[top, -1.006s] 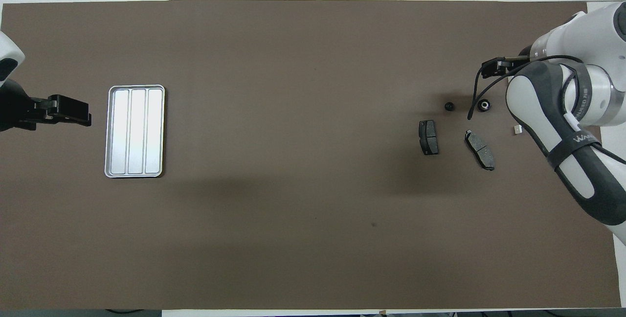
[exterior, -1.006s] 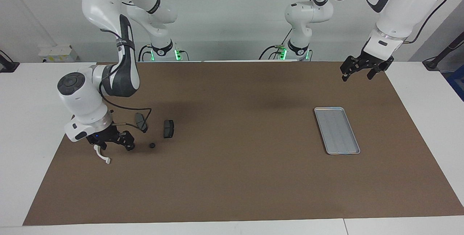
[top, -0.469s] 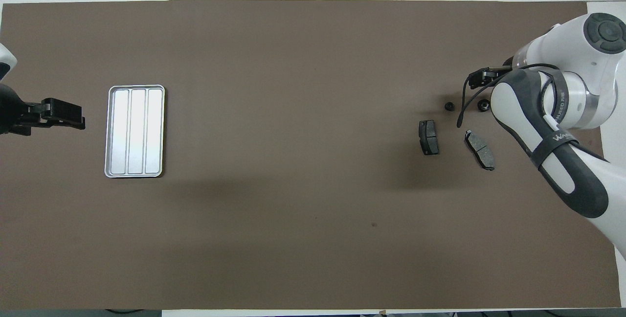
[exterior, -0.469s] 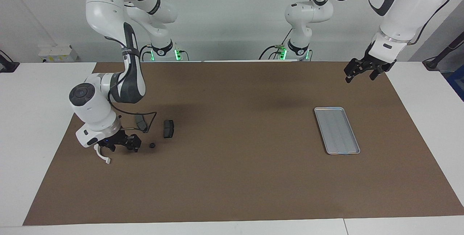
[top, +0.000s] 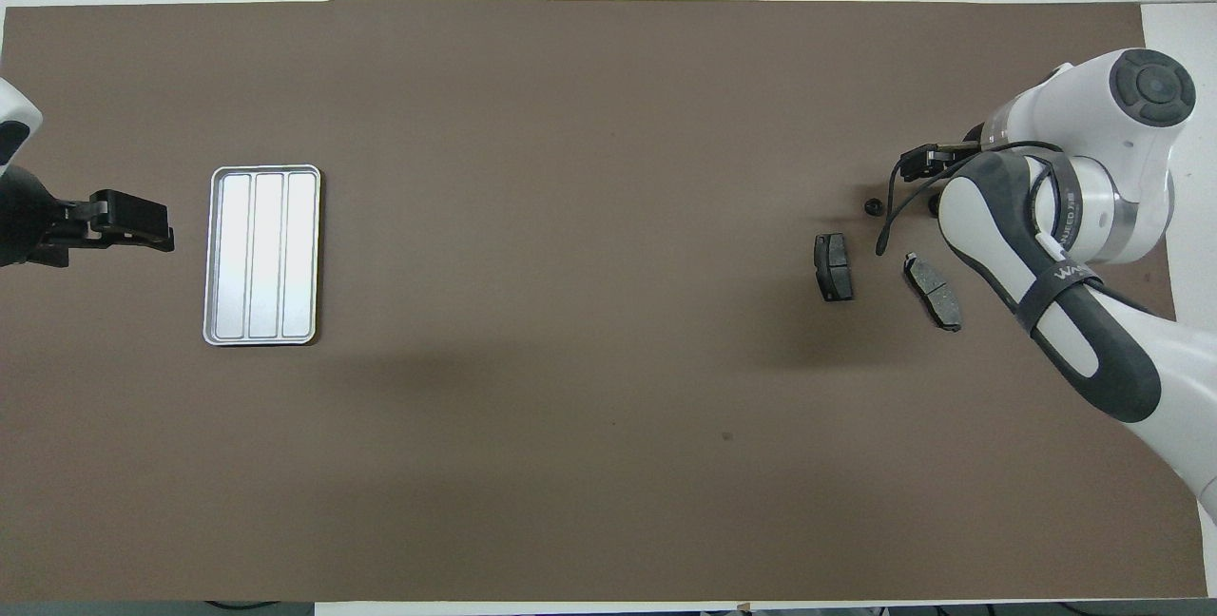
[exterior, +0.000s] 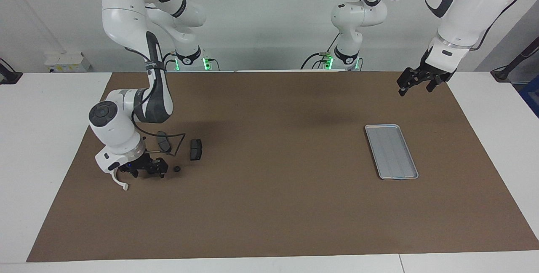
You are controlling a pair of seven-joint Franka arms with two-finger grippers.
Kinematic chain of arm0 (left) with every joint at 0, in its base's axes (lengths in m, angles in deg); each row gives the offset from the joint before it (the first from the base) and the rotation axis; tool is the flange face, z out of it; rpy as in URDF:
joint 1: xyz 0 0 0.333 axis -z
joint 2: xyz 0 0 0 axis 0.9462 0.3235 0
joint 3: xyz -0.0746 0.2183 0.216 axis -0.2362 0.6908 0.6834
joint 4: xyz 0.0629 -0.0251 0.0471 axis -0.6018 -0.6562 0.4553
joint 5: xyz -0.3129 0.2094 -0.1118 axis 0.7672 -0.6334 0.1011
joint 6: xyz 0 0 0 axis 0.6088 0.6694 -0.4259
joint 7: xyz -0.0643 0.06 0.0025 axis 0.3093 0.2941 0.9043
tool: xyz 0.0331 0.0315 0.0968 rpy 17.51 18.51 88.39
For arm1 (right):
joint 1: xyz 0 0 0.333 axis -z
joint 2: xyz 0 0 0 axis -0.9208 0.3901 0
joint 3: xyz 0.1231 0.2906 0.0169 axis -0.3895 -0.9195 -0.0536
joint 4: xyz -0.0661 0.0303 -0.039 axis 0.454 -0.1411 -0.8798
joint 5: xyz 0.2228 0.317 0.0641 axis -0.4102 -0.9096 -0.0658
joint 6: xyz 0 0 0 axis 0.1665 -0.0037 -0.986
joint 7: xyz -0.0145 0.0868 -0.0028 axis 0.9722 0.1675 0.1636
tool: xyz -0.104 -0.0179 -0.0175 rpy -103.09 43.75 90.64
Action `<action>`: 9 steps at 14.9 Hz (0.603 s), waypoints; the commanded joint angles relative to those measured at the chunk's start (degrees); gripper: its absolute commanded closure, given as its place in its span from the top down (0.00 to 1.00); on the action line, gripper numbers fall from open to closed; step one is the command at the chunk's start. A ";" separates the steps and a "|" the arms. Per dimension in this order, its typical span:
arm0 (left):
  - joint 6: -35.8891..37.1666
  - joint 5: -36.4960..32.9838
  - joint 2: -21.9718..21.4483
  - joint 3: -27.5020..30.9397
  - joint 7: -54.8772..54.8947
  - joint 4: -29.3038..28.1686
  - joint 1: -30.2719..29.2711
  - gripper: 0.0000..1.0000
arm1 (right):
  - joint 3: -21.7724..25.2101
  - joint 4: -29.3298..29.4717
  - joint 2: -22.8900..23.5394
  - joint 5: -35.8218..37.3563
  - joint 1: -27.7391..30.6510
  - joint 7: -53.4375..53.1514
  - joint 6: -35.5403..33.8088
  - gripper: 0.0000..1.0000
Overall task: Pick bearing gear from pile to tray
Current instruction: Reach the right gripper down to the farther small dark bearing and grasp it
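Note:
The pile lies toward the right arm's end of the table: two dark grey brake pads [exterior: 196, 149] [exterior: 164, 141], a small black round piece [exterior: 177, 169] and a white half-ring bracket [exterior: 119, 182]. My right gripper [exterior: 147, 171] is open and low over the mat between the bracket and the round piece. In the overhead view the right gripper [top: 917, 163] shows beside the round piece [top: 872, 207] and the pads [top: 834, 266] [top: 933, 290]. A second round piece is hidden under the right arm. The silver-grey tray [exterior: 391, 151] [top: 261, 255] holds nothing. My left gripper [exterior: 416, 82] [top: 133, 221] waits open in the air beside the tray.
A brown mat [exterior: 278, 205] covers the table, with white table surface [exterior: 38, 138] around it. The right arm's black cable [exterior: 179, 140] loops near the brake pads.
My right gripper has moved from over the white bracket toward the small black round piece. The arm now covers the second round piece in the overhead view. The left gripper barely moved.

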 commanded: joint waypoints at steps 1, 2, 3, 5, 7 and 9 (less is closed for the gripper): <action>-1.49 1.05 -1.91 0.05 -4.21 -2.52 0.27 1.00 | -0.20 -2.04 -0.36 -0.85 0.06 -0.30 1.84 0.96; -1.49 1.67 -2.00 0.05 -5.80 -2.60 0.36 1.00 | -0.20 -2.40 -0.36 -0.85 0.06 -0.38 1.85 0.96; -1.75 2.02 -1.91 0.05 -6.34 -2.78 0.79 1.00 | -0.20 -2.49 -0.44 -0.85 0.06 -0.29 1.59 0.96; -1.15 2.11 -2.00 0.05 -6.52 -2.78 1.41 1.00 | -0.20 -2.66 -0.70 -0.85 0.15 -0.21 0.53 0.96; -1.14 2.11 -2.00 0.05 -6.61 -2.78 1.41 1.00 | -0.20 -3.63 -1.14 -0.85 0.15 -0.03 0.26 0.89; -0.70 2.11 -2.00 0.14 -6.78 -2.87 1.41 1.00 | -0.20 -3.81 -1.15 -0.94 0.15 -0.03 0.26 0.44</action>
